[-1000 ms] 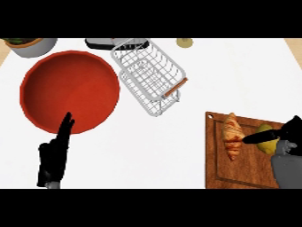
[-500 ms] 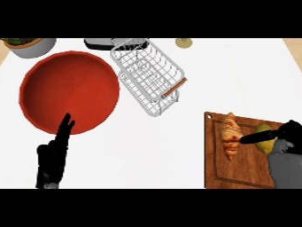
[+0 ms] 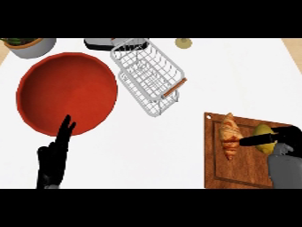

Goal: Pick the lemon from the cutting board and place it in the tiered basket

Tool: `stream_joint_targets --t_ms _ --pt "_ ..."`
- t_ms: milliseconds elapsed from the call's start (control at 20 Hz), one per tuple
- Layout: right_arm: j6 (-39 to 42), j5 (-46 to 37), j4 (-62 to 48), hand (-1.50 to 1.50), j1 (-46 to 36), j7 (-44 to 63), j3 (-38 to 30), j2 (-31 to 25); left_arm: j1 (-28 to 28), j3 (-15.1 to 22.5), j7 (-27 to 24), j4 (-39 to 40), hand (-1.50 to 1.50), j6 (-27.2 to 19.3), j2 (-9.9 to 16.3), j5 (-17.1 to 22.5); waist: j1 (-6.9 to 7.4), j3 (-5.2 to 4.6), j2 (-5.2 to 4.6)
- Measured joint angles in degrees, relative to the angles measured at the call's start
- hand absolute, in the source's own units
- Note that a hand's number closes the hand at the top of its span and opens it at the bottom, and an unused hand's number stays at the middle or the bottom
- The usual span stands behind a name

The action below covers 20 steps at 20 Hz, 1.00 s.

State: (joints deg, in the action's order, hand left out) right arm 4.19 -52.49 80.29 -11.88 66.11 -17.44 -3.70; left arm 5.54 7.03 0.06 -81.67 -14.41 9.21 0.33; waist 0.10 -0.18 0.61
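A yellow lemon (image 3: 264, 133) lies on the wooden cutting board (image 3: 245, 170) at the lower right, beside a croissant (image 3: 230, 135). My right hand (image 3: 290, 141) is curled around the lemon, its thumb lying across the fruit's front and the palm hiding its right side. The white wire tiered basket (image 3: 148, 75) stands at the upper middle of the counter, tilted in view, with an orange handle. My left hand (image 3: 54, 159) rests open at the lower left, fingers straight and pointing up.
A large red bowl (image 3: 67, 97) lies left of the basket, just above my left hand. A grey pot with greenery (image 3: 28, 45) stands at the top left, a dark container (image 3: 101, 43) behind the basket, and a small pale object (image 3: 184, 43) at the top.
The right hand has shifted slightly down and closed in on the lemon. The left hand, basket and bowl have stayed put.
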Motion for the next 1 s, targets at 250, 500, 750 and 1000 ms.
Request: stream_joint_targets --t_ms 250,500,750,1000 --pt "-0.2 -2.1 -1.1 1.5 -0.2 -2.2 0.2 0.0 -0.2 -0.5 -1.1 0.9 0.0 0.2 -0.5 -0.4 0.05 -0.06 0.08" --pt "-0.2 -6.9 -3.4 1.5 -1.2 -3.6 3.0 -0.5 -0.2 -0.3 -0.2 0.0 0.0 0.3 -0.7 -0.9 0.19 -0.13 0.08" --pt "-0.2 -9.3 -0.9 1.5 -0.1 -4.2 21.1 1.6 -1.3 0.1 0.1 0.6 0.0 1.3 -0.6 -0.8 1.55 -0.19 0.1" --pt "-3.5 -9.1 3.9 1.5 1.0 -0.3 40.9 2.6 -1.6 0.3 0.5 0.6 0.0 1.1 -0.9 -1.2 1.74 0.18 0.01"
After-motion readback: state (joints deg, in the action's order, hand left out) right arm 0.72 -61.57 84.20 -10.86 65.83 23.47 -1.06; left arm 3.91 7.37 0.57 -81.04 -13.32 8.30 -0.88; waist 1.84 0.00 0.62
